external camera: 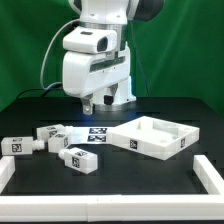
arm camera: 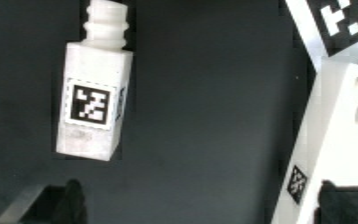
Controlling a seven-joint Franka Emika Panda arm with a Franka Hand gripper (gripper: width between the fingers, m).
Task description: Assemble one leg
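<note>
Several white legs with black-and-white tags lie on the dark table at the exterior view's left: one (external camera: 18, 146) far left, two close together (external camera: 50, 133) (external camera: 63, 143), and one (external camera: 80, 158) nearer the front. The wrist view shows one leg (arm camera: 92, 95) lying flat with its threaded peg (arm camera: 105, 18) at one end. My gripper (external camera: 97, 102) hangs above the table behind the legs. In the wrist view it (arm camera: 202, 208) is open and empty, with dark fingertips (arm camera: 60, 205) wide apart and the leg beyond them, not between them.
The large white square tray-like piece (external camera: 155, 137) lies at the exterior view's right and also shows in the wrist view (arm camera: 345, 110). The marker board (external camera: 97, 133) lies between it and the legs. White rails (external camera: 208, 175) (external camera: 5, 175) stand at the front corners.
</note>
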